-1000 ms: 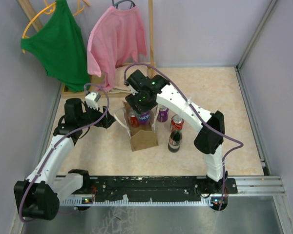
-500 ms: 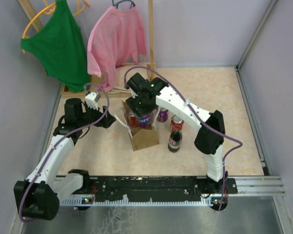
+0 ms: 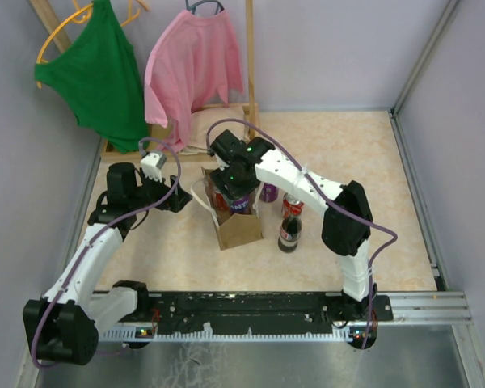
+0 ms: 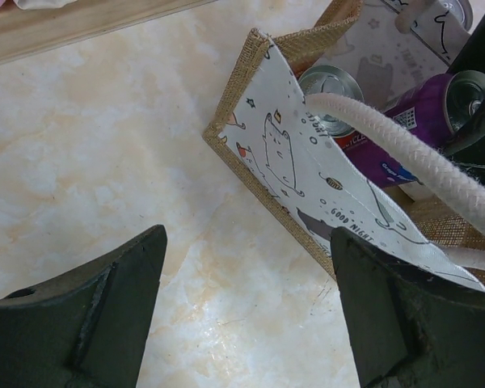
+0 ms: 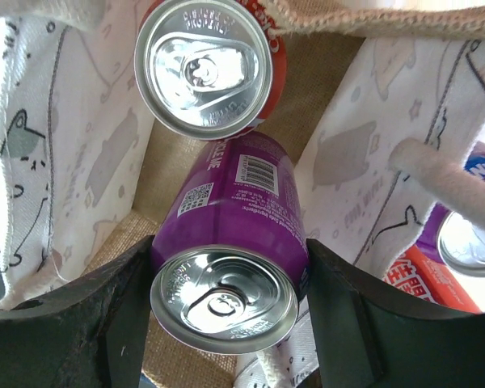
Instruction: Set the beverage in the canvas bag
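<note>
Right tool (image 5: 226, 319) grips the purple can (image 5: 230, 202) inside the canvas bag (image 5: 372, 162).

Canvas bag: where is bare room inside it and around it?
Inside is crowded: red can and purple can leave only slivers of floor. Table left of the canvas bag is bare; its right side holds a cola bottle.

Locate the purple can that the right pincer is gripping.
Right wrist view, centre: the purple can is held by the right pincer inside the canvas bag, beside the red can standing there.
</note>
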You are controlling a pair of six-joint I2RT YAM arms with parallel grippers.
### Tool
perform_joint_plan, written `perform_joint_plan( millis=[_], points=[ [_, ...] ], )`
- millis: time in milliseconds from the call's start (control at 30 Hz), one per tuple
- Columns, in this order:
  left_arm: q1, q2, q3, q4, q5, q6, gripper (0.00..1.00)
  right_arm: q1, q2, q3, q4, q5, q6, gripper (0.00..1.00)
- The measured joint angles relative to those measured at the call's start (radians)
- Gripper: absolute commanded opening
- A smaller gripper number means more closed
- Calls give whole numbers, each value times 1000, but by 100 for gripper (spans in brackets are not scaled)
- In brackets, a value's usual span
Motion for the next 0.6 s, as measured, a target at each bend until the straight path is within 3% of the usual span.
perform_joint_plan(
  millis=[600],
  points=[
    [0, 0, 0, 0, 0, 0, 88, 0, 0, -58, 92, 82, -2, 0]
  ],
)
